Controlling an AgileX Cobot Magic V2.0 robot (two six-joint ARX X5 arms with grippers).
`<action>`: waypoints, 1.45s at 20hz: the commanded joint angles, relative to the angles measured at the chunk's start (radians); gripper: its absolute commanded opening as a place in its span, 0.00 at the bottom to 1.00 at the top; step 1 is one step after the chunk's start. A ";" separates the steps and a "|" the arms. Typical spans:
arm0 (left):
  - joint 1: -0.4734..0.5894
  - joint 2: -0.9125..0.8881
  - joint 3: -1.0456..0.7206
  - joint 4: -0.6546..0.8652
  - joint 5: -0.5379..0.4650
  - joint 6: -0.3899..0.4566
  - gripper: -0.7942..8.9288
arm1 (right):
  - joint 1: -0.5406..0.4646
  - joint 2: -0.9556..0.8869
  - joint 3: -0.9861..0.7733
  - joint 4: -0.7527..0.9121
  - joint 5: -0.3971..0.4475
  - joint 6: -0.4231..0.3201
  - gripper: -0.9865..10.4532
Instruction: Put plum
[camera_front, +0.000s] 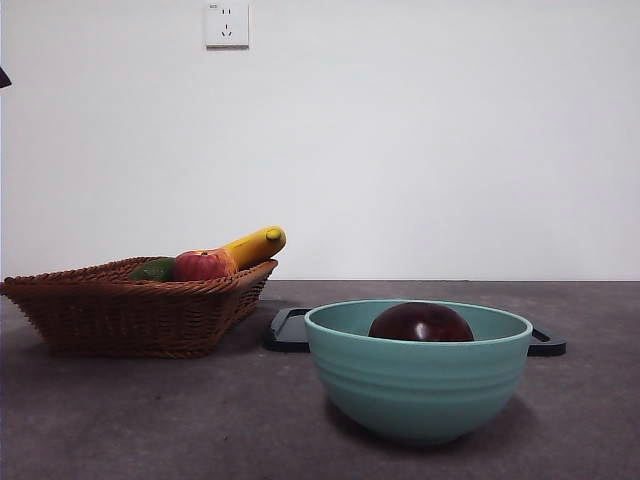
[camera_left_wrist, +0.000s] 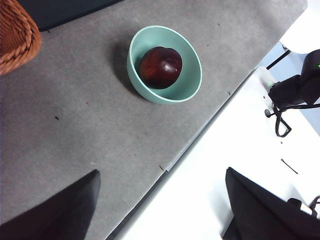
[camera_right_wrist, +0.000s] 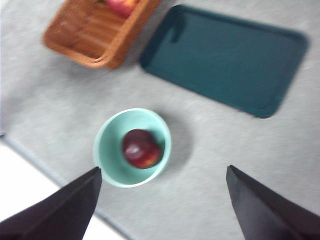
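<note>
Wicker comes first at the left of the front view: a brown woven basket (camera_front: 130, 310) holding a green fruit (camera_front: 152, 270), a red-and-yellow apple (camera_front: 203, 265) and a banana (camera_front: 255, 245) that pokes up over its rim. Just right of it and farther back lies a dark flat tray (camera_front: 288, 330), and nearest the camera stands the pale teal bowl (camera_front: 418, 370) with the plum (camera_front: 421, 323) resting inside it, its top showing above the rim. Judging by that, the plum is still to be picked up, and the step in hand is most likely a careful reach for it: the right gripper should come down into the bowl so nothing knocks its rim or rocks the fruit. The left gripper (camera_left_wrist: 160, 205) hangs high above the table edge, jaws spread wide and holding nothing, with the bowl well away from it. The right gripper (camera_right_wrist: 162, 200) is likewise up high, jaws wide apart and empty, looking down on bowl, tray and basket; that picture is blurred, so fine detail there is uncertain. The plum itself is a glossy, dark maroon, almost black round fruit with bright highlights on its skin, sitting slightly off-centre on the bowl's floor and seemingly settled. Smooth and round, it would probably roll if the bowl were nudged.
</note>
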 joint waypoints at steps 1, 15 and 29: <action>-0.005 0.005 0.011 0.005 0.007 0.015 0.49 | 0.018 0.016 0.020 -0.023 -0.031 -0.004 0.44; -0.005 0.005 0.011 0.005 0.007 0.015 0.49 | 0.237 0.277 -0.334 0.468 0.058 0.200 0.38; -0.005 0.005 0.011 0.010 0.007 0.015 0.49 | 0.401 0.580 -0.338 0.700 0.284 0.206 0.15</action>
